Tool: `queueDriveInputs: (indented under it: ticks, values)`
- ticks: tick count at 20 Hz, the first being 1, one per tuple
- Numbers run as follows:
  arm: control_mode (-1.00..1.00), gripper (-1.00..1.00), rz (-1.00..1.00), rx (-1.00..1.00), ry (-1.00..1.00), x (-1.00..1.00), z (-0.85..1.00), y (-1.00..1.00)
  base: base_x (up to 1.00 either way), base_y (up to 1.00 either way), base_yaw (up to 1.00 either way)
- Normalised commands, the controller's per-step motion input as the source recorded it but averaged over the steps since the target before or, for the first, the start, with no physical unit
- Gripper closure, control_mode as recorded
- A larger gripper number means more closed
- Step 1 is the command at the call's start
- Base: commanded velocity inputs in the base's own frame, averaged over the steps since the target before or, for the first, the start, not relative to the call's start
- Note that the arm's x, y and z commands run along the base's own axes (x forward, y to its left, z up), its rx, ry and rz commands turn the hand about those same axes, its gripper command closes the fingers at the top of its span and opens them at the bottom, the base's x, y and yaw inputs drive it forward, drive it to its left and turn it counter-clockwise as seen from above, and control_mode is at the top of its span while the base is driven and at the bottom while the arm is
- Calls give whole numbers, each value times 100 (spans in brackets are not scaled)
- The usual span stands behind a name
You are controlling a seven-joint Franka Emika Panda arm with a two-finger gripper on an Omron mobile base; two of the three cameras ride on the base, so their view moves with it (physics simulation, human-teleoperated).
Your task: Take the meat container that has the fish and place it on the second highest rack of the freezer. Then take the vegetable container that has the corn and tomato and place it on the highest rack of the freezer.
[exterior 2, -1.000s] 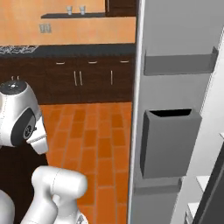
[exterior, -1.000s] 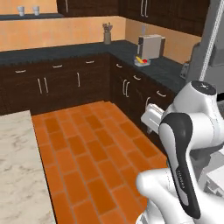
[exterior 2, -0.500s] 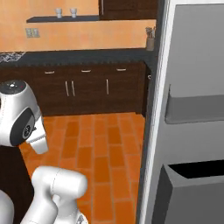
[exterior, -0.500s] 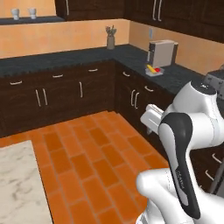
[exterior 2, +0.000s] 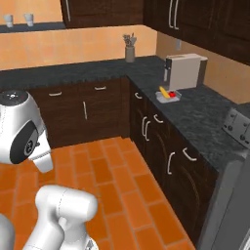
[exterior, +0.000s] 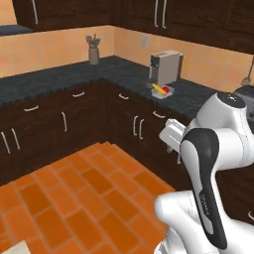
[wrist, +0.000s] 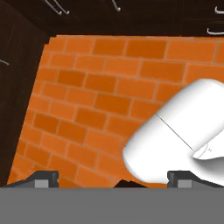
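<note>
Your base has swung away from the tall grey freezer, bringing the shallow grey metal vegetable container (exterior: 163, 90), with its red tomato (exterior: 167, 90) and yellow corn (exterior: 158, 89), into sight. It sits well beyond the two-finger gripper (wrist: 112, 177), whose fingers (wrist: 46, 176) stand wide and empty over orange tiles.

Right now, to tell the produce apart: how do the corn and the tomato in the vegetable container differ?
The corn is yellow-orange and long, a tapered cob lying along the vegetable container; the tomato is bright red, small and round. The corn spans most of the tub; the tomato takes up one end beside it. Both lie in the same shallow grey tub on the dark counter, in front of the coffee machine.
</note>
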Motion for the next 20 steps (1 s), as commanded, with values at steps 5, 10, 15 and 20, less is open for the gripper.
queueDriveInputs:
  ticks: [5,10,15,20]
  values:
    - [100,-100,0,0,0,0,0,0,100,24,-45]
    - [100,-100,0,0,0,0,0,0,100,30,-53]
    - [100,-100,0,0,0,0,0,0,100,30,-50]
    - [100,-100,0,0,0,0,0,0,100,43,-37]
